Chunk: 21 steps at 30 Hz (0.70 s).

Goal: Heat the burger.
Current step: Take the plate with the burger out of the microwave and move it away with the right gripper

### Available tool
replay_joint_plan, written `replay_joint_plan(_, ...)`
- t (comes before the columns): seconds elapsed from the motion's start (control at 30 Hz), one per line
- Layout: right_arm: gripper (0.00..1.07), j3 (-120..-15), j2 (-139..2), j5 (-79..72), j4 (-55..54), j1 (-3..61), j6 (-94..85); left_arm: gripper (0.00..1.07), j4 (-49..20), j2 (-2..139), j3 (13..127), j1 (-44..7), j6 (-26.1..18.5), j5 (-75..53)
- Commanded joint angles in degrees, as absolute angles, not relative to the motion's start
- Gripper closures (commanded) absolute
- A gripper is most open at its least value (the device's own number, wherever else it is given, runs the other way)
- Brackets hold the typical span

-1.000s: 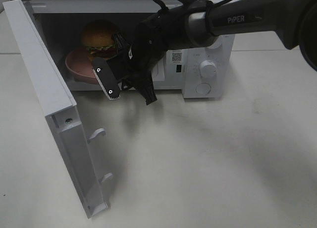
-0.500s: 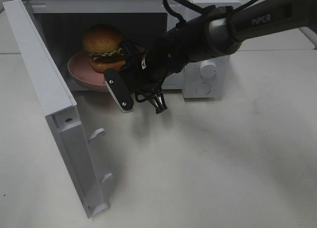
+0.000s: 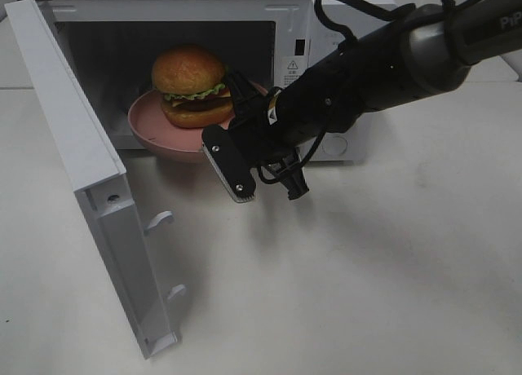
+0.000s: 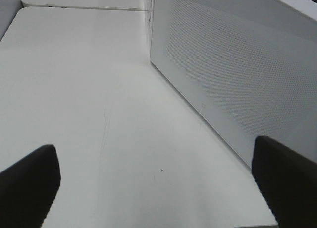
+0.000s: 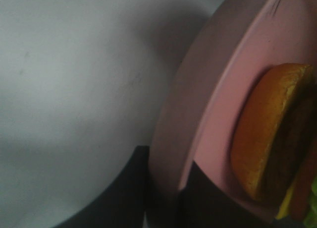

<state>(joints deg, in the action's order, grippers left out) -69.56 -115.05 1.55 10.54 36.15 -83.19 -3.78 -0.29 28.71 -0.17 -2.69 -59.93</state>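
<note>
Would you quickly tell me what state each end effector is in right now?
Left end effector: open, holding nothing.
Right end effector: closed on the rim of the pink plate that carries the burger.

Glossy golden-brown domed burger (image 3: pixel 192 85) with green lettuce and dark patty, round matte pink plate (image 3: pixel 151 128), white boxy microwave oven (image 3: pixel 338 138) with finely dotted side panel, off-white desk (image 3: pixel 367 293)
</note>
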Motion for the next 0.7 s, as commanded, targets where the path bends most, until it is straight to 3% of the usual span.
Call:
replay_joint_plan(0.03, 1.07, -65.9, -110.2, -4.8, 11.4, 36.0, -83.9, 0.09, -4.0, -1.4, 28.5, 0.1, -2.7, -59.4)
replay_joint_plan(0.7, 1.07, -49.4, -95.8, -7.2, 11.5, 36.3, -81.6, 0.09, -4.0, -1.4, 28.5, 0.1, -2.7, -59.4)
